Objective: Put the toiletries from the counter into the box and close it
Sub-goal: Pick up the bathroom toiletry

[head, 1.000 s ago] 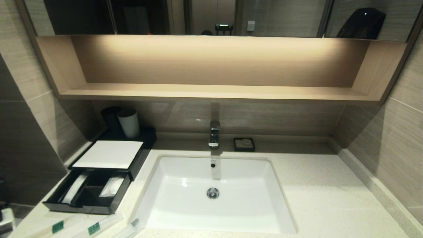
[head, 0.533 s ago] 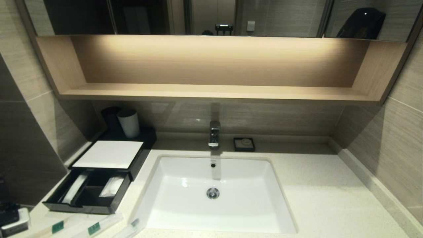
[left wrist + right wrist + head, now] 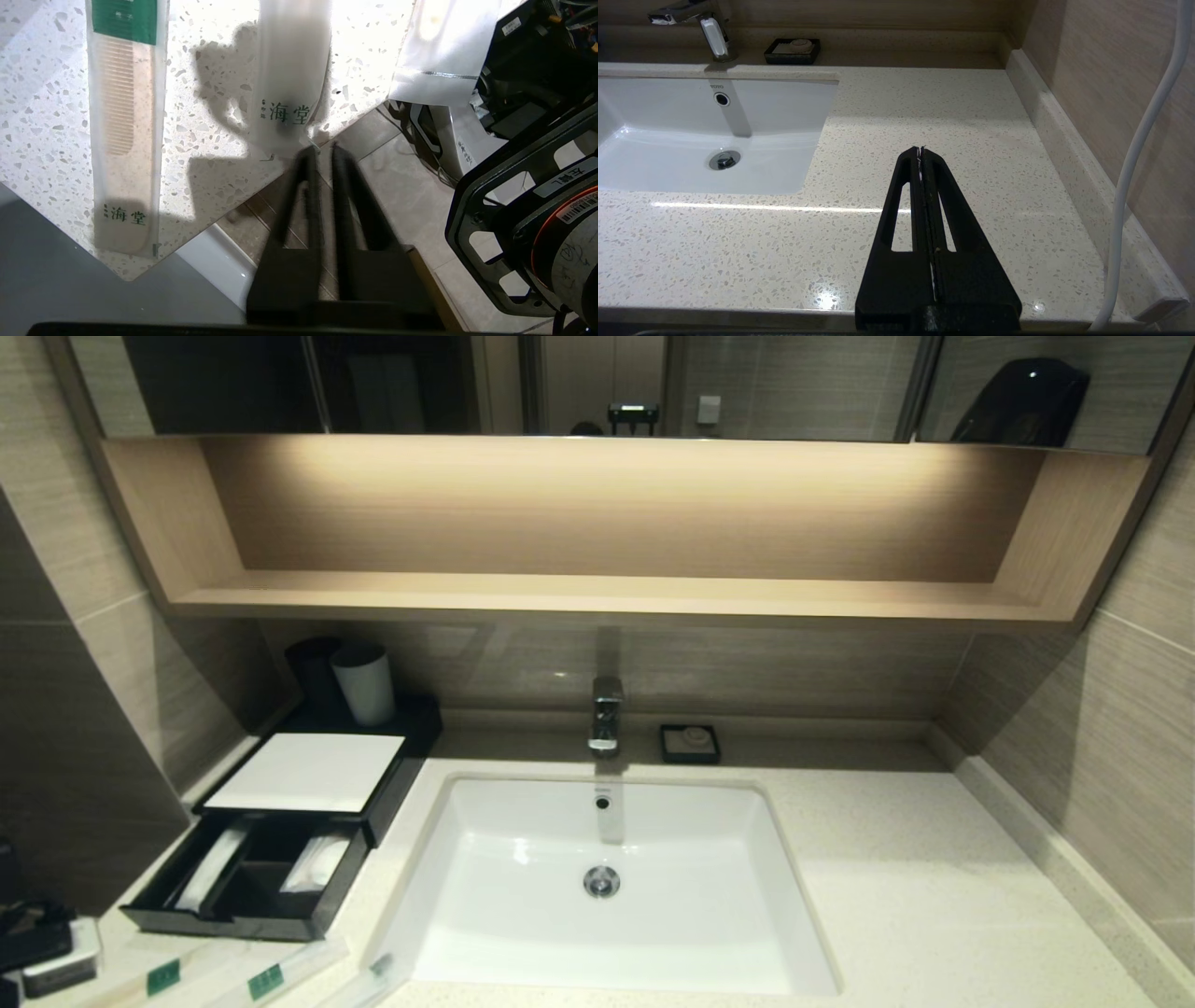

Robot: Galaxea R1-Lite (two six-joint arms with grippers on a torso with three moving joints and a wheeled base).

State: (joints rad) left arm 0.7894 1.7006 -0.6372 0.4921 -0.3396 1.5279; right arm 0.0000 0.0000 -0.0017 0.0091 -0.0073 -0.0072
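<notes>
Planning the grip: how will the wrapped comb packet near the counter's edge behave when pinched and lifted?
The comb packet lies flat on the counter, so there's little to pinch. Its smooth wrap probably slips. The comb inside looks rigid, so it likely lifts without drooping, and seems light.

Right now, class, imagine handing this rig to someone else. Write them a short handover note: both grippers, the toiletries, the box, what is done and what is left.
Left gripper: slightly open, empty, tips just off the counter edge, close to the end of a whitish packet.
Right gripper: shut, empty, parked above the counter beside the sink.
Toiletries: the comb packet, the whitish packet and a third packet lie on the counter in front of the box.
Done: its drawer is pulled out, with white packets in two compartments.
Left: move the counter packets in, then push the drawer shut.
</notes>
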